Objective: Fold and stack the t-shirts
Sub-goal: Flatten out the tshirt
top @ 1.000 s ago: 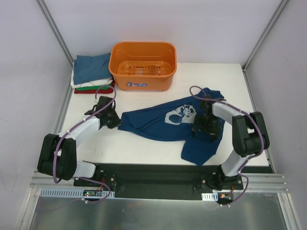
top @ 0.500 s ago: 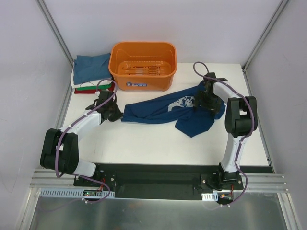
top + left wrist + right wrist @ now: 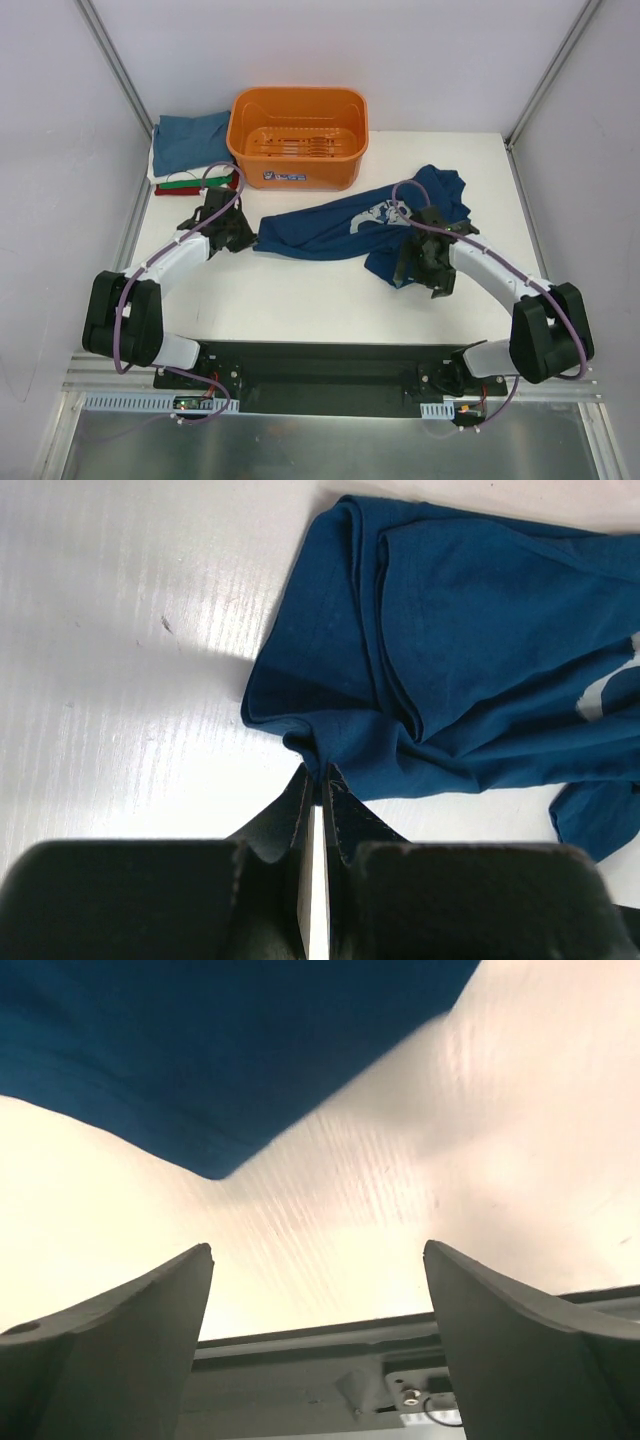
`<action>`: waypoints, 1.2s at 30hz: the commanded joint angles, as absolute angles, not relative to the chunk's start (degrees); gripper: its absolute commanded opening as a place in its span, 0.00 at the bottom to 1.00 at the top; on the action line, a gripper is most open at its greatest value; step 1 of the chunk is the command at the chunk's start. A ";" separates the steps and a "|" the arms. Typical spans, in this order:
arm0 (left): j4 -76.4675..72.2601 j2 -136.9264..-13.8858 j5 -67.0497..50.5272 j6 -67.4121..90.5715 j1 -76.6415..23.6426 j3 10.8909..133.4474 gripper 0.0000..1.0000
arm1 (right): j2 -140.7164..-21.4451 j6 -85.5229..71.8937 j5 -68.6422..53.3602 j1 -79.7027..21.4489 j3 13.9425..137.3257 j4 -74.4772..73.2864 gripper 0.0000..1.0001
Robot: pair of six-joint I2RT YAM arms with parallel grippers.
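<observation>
Top external view, starting at the upper left of the frame: a pile of folded shirts sits on the white counter, a teal one on top with white, green and red edges showing under it. Just right of the pile and lower, the left pincer meets the left end of the navy shirt. The left wrist view shows this pincer clenched on the shirt's hem, with the cloth bunched in folds toward the upper right. The shirt stretches in a rumpled band across the middle of the counter, part of its white print showing, and widens into a heap at the right. Above its middle stands the orange basket, its slotted floor in view, touching the folded pile's right side. At the shirt's lower right edge hovers the right pincer. In the right wrist view it is released, with bare counter between the fingers and the navy cloth beyond their tips.
</observation>
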State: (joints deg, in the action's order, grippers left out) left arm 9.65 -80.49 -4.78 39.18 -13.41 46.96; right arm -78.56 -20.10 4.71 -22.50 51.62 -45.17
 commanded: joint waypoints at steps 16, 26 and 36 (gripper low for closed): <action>8.70 -77.96 -5.10 37.79 -12.74 45.79 0.00 | -90.70 -38.41 6.24 -26.81 51.86 -30.50 0.48; 8.70 -77.87 -3.34 38.06 -12.74 45.97 0.00 | -90.36 -37.01 10.63 -25.23 50.89 -33.74 0.01; 8.61 -68.83 -2.73 33.50 -13.01 51.14 0.00 | -67.71 -24.62 27.32 -19.52 62.82 -51.49 0.01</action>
